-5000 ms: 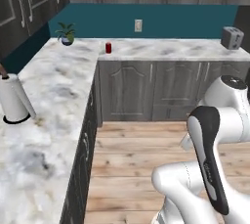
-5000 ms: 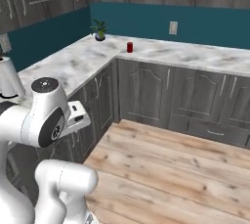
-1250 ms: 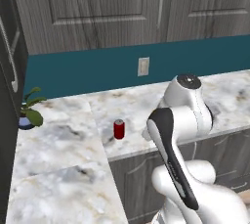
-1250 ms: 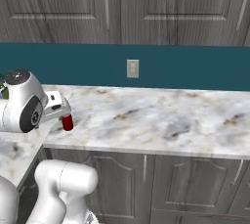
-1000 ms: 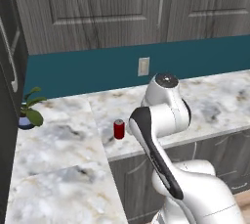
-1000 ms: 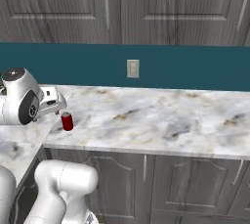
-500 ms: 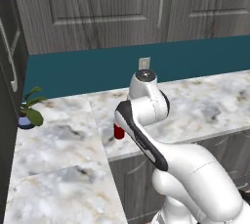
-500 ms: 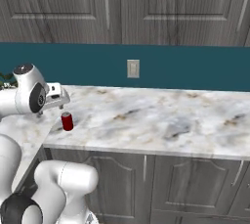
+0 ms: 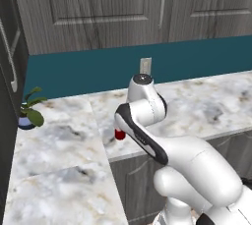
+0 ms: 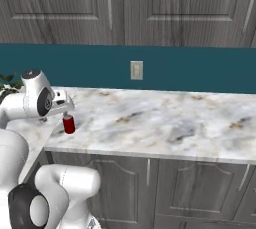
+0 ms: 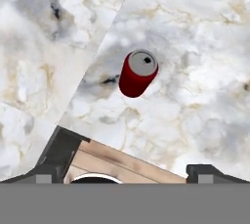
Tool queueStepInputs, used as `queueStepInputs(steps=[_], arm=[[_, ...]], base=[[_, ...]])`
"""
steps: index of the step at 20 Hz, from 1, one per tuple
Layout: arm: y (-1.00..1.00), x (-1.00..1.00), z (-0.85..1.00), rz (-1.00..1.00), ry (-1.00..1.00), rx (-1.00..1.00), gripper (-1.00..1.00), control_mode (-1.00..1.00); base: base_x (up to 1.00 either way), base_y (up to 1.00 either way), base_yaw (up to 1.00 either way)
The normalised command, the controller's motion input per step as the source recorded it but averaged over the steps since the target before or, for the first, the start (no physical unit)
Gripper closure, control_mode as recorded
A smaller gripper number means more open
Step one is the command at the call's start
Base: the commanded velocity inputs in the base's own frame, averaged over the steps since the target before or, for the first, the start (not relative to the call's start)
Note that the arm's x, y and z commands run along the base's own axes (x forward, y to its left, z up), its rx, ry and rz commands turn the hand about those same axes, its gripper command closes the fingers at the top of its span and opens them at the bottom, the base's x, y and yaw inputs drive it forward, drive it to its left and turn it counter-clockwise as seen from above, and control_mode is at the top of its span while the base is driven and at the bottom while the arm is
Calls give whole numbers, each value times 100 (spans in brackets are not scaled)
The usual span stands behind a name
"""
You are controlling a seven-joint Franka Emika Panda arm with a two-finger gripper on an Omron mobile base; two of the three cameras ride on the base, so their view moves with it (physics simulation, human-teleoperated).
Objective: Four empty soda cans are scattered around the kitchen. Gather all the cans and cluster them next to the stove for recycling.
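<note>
One red soda can (image 10: 68, 123) with a silver top stands upright on the marble counter (image 10: 175, 123), near the inner corner and close to the front edge. In the left base view the soda can (image 9: 119, 134) peeks out from behind my arm's wrist. My gripper (image 10: 63, 110) hangs just above the can, pointing down. From the hand view, the soda can (image 11: 138, 74) sits apart from my gripper (image 11: 129, 169), whose two dark fingertips (image 11: 50, 171) stand wide open with nothing between them.
A potted plant (image 9: 29, 113) stands on the left counter run by the teal wall. A wall outlet (image 10: 136, 70) sits behind the can. Dark upper cabinets (image 10: 125, 3) hang overhead. The counter's front edge and the wood floor (image 11: 112, 164) lie close below the can.
My arm has swung left along the counter and the hand now hovers over the red can. The can has not moved and the jaws stayed open.
</note>
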Motion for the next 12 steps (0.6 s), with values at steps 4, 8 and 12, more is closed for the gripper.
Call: queueStepInputs(steps=[4, 8, 12], arm=[[4, 44, -30, 1, 0, 0, -100, -100], [13, 58, -21, 0, 0, 1, -100, -100], [38, 51, -5, -1, 0, 1, -100, -100]], base=[[0, 0, 0], [0, 0, 0], [0, 0, 0]])
